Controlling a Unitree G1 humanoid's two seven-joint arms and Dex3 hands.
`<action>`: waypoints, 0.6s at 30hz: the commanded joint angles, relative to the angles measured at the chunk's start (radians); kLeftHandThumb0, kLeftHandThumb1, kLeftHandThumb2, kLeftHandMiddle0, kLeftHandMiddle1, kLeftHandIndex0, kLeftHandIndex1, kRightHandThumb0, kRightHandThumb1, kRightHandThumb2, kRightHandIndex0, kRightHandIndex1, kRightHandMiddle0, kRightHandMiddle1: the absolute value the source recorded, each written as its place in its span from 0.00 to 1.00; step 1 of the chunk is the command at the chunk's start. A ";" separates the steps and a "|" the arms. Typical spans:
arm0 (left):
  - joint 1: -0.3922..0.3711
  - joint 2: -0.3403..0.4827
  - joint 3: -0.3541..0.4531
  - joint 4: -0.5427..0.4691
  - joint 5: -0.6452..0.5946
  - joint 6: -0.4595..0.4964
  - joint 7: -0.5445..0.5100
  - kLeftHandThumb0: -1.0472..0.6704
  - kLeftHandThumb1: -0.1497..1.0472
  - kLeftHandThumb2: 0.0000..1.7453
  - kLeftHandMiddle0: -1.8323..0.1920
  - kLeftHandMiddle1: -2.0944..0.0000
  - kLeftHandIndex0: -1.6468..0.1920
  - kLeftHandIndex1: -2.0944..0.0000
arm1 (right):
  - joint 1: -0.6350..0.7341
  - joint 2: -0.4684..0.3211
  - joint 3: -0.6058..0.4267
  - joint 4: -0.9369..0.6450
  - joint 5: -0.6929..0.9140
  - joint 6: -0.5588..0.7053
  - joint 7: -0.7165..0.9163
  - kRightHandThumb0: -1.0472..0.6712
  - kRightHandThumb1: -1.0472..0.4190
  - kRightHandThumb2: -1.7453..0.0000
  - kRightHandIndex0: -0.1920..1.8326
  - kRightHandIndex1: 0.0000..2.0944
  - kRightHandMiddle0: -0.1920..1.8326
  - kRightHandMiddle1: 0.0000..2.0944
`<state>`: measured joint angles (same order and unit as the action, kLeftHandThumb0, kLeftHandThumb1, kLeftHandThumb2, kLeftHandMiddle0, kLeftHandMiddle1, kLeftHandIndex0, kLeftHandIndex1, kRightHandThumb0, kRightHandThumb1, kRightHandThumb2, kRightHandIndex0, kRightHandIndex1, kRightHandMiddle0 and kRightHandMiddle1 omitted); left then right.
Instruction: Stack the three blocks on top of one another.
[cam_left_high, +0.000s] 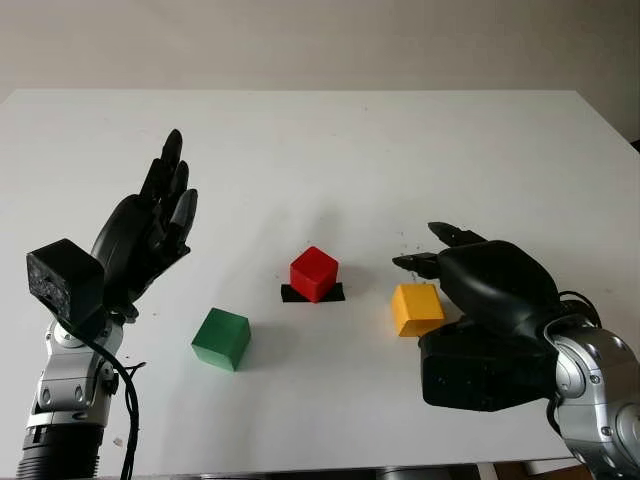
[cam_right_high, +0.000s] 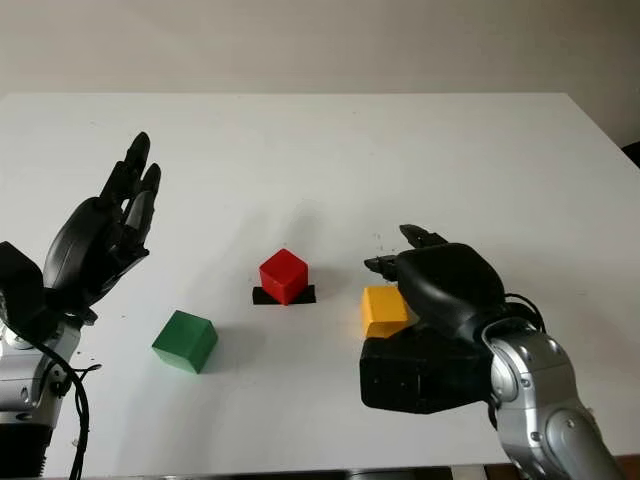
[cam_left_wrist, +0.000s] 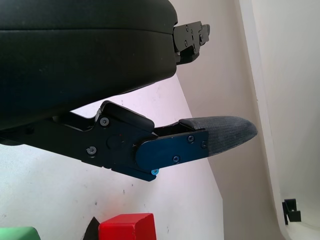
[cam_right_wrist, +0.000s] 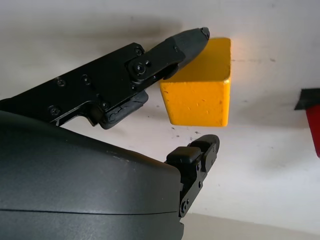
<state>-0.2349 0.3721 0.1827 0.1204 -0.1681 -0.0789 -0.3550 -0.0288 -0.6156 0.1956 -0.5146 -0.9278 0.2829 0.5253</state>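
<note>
A red block (cam_left_high: 314, 272) stands on a black mark (cam_left_high: 290, 293) in the middle of the white table (cam_left_high: 400, 150). A green block (cam_left_high: 221, 338) lies to its front left. A yellow block (cam_left_high: 415, 308) sits to the red block's right. My right hand (cam_left_high: 420, 247) is open just right of the yellow block. In the right wrist view the thumb (cam_right_wrist: 180, 45) reaches along one side of the yellow block (cam_right_wrist: 200, 95) and a finger (cam_right_wrist: 197, 152) stays a little off the opposite side. My left hand (cam_left_high: 160, 215) is open and raised at the left, above and behind the green block.
The table's far edge meets a pale wall. Its right edge runs well away from the right arm. The left wrist view catches the red block (cam_left_wrist: 127, 227) and a corner of the green block (cam_left_wrist: 17, 233) beyond a finger (cam_left_wrist: 215, 135).
</note>
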 joint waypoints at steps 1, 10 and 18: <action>0.004 0.012 0.003 -0.015 0.011 -0.004 0.004 0.14 1.00 0.34 1.00 1.00 1.00 1.00 | 0.005 0.018 -0.019 0.008 0.019 -0.010 -0.017 0.27 0.11 0.96 0.18 0.04 0.40 0.07; 0.012 0.004 0.004 -0.033 0.023 0.008 0.032 0.13 1.00 0.32 1.00 1.00 1.00 1.00 | 0.011 0.040 -0.038 0.021 0.043 -0.042 -0.065 0.34 0.08 0.97 0.27 0.04 0.37 0.50; 0.014 0.004 -0.004 -0.036 0.033 0.001 0.039 0.12 1.00 0.32 1.00 1.00 1.00 1.00 | 0.010 0.018 -0.052 0.024 0.024 -0.082 -0.060 0.38 0.08 0.97 0.33 0.05 0.37 0.58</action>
<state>-0.2274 0.3736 0.1822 0.1042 -0.1424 -0.0731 -0.3199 -0.0203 -0.5839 0.1550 -0.4834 -0.8988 0.2054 0.4579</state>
